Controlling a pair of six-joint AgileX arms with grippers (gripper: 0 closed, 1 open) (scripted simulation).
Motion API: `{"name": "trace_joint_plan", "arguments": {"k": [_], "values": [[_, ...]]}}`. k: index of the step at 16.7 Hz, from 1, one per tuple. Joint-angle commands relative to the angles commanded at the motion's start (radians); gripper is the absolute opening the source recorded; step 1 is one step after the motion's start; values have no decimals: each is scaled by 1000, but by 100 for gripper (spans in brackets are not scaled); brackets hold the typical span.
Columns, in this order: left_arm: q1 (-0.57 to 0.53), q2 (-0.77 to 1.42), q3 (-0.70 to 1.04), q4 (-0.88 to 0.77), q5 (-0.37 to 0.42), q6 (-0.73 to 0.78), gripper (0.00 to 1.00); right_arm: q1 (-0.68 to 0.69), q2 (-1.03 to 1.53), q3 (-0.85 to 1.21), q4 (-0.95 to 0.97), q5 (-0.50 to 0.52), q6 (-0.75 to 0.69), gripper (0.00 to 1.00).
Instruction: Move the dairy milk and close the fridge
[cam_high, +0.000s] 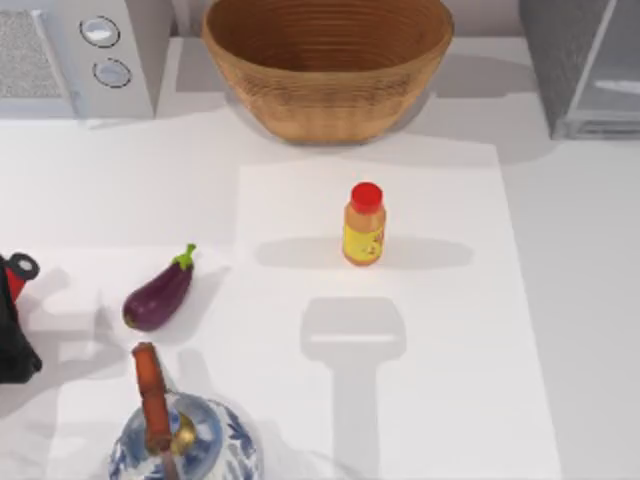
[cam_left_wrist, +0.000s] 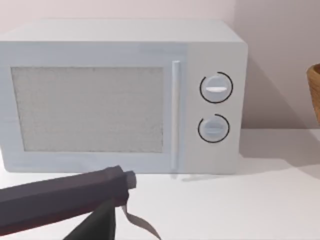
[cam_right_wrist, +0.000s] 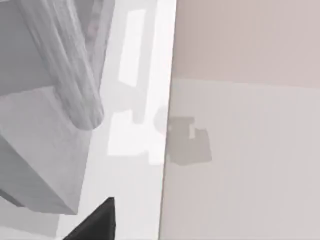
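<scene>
The large grey box-shaped fridge (cam_high: 565, 60) with the speckled side sits at the table's far right corner, and your right gripper (cam_right_wrist: 95, 225) is close up against its pale panel, so I'd call this the door-closing step; where the dairy milk is I cannot tell. Next move needs a steady push square on the door. I cannot tell either jaw state. The woven brown basket (cam_high: 328, 70) and red-capped orange-yellow bottle (cam_high: 364, 225) stand well apart, and the left arm (cam_high: 12, 330) is parked at the left edge.
</scene>
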Motion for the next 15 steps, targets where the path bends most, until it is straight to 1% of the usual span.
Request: {"name": "trace_joint_plan", "arguments": {"k": [2,4,6,8,11,15], "values": [[0,0,0,0,0,0,100,50,0,-3,133,19,213,100],[0,0,0,0,0,0,100,134,0,-5,287,41,412,100],[0,0,0,0,0,0,100,251,4,-6,431,64,571,100],[0,0,0,0,0,0,100,366,6,-9,544,91,689,100],[0,0,0,0,0,0,100,468,7,-17,643,110,788,100],[0,0,0,0,0,0,100,485,8,-19,659,109,803,100]]}}
